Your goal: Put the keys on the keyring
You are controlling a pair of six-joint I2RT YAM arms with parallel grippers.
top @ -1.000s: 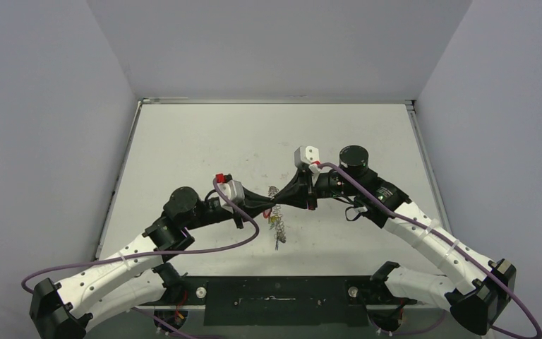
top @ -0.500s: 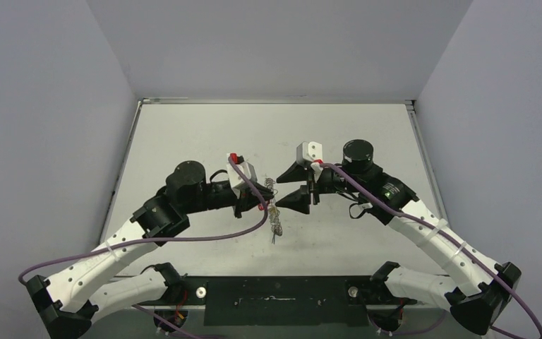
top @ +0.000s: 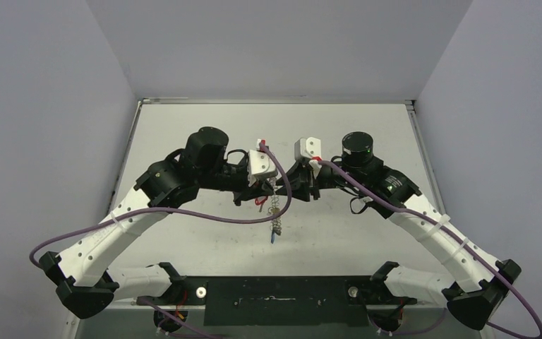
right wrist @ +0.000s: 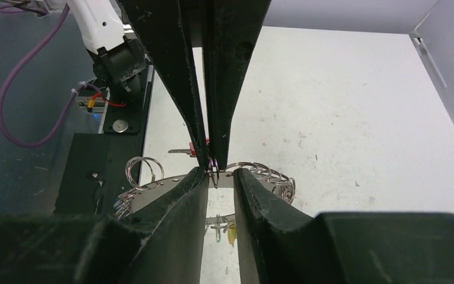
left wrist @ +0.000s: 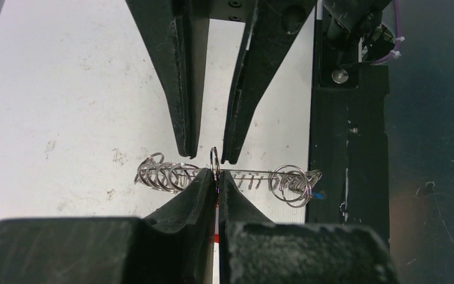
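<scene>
Keyring point(left wrist: 289, 180) pinched in raised left hand point(left wrist: 217, 179), right hand point(right wrist: 219, 174) opposite.

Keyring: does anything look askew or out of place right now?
The keyring is not lying flat: it dangles edge-on above the table, hung from one small wire loop pinched in the left hand.

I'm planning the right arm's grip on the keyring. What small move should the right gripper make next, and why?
Probably close the right gripper on the wire loop. Its jaws stand apart on either side of that loop. The left gripper pinches the loop shut, and the keyring hangs edge-on from that pinch. Closing looks like the smallest move that would give the right arm a hold.
</scene>
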